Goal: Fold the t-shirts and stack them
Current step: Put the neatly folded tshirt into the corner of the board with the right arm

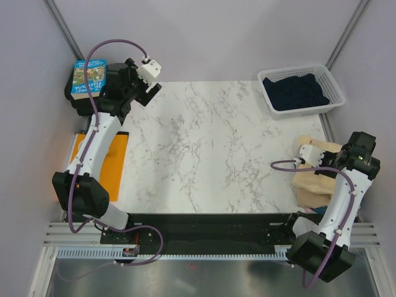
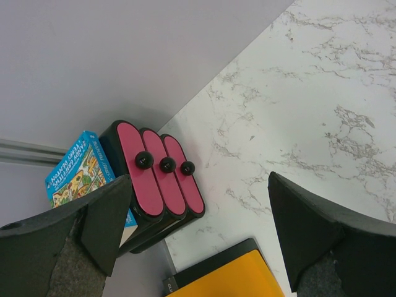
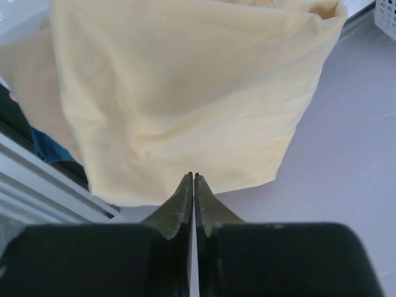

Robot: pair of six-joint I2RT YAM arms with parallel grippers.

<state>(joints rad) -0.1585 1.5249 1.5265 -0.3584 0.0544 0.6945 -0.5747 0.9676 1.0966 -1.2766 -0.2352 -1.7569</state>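
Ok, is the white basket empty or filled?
Filled: in the top view the white basket holds bunched dark navy cloth covering most of its floor.

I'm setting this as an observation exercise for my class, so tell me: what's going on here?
The right claw is shut at the lower edge of the pale yellow t-shirt, which is heaped at the right edge of the table. Whether it actually pinches the cloth is unclear. The left claw hangs open over the far left corner, holding nothing. A navy t-shirt lies in the white basket.
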